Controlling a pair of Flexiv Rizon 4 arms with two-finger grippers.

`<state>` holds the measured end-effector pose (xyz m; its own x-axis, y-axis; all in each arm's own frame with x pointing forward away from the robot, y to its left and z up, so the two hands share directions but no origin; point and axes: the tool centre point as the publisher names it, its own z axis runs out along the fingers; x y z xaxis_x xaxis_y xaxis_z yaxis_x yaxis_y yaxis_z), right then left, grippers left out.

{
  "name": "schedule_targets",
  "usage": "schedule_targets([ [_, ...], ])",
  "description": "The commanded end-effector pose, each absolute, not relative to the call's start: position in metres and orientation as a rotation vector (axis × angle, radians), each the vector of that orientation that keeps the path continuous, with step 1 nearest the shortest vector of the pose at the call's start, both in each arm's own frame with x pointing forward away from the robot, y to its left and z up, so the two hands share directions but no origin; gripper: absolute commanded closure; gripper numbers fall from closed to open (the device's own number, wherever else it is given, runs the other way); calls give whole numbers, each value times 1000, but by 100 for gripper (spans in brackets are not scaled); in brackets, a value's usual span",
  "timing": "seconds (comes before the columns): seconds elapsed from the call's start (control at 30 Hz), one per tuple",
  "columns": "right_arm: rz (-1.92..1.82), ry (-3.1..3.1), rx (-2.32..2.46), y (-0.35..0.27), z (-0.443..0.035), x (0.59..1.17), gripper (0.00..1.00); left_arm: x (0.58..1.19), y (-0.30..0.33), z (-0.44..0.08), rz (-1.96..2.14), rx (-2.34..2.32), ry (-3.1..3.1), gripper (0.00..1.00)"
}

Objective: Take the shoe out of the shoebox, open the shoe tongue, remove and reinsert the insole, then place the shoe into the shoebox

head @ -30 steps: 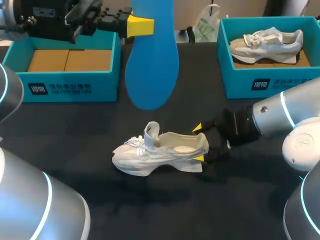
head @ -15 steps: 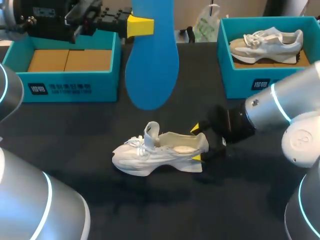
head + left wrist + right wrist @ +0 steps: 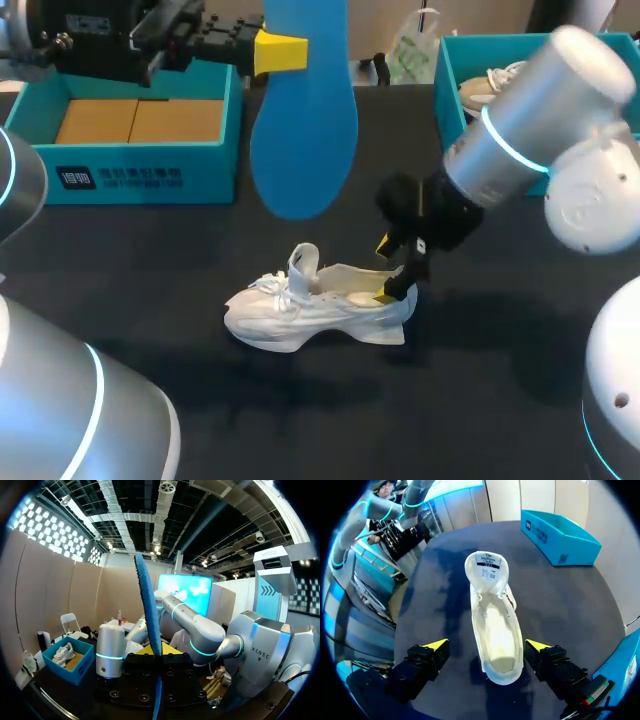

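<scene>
**Q:** Panel A: how far had the work gone?

**A:** The shoe point(image 3: 315, 308) lay out of its box on the table point(image 3: 480, 400), resting on its sole with the toe toward the robot's left. Its tongue point(image 3: 303, 262) stood pulled up and the mouth gaped, so taking the shoe out and opening the tongue read as done. The right claw point(image 3: 388, 270) hung just over the heel. Its fingers were spread wide to either side of the shoe and, by the wrist view, were clear of it. Farther back, the blue insole point(image 3: 305, 130) hung toe-down in the air, held near its middle by the closed left claw point(image 3: 282, 52), so the insole was out. On this reading, two steps were left: slide the insole back in, then set the shoe into a box.

**Q:** And the count?

**A:** Nearest was one shoe on the table, and above it one insole in the air. At the far edge stood two teal boxes. The left box point(image 3: 140, 180) showed only brown card inside and was probably where the shoe would go. The right box point(image 3: 500, 165) held a second shoe point(image 3: 488, 85), partly hidden by the right arm. The totals were two shoes, two boxes, one loose insole and two claws.
</scene>
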<state>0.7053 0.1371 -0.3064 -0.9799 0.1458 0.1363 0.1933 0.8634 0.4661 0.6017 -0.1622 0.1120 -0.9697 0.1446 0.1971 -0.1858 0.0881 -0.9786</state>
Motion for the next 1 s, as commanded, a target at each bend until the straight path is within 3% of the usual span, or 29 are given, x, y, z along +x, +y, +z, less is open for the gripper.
schedule_targets([
  [0.03,-366,-2991,-250,142,-304,708,0,603,-163,112,1969,39,-2122,100],
  [1.0,-107,-3070,-232,145,-323,722,0,603,-163,112,1969,39,-2122,100],
])
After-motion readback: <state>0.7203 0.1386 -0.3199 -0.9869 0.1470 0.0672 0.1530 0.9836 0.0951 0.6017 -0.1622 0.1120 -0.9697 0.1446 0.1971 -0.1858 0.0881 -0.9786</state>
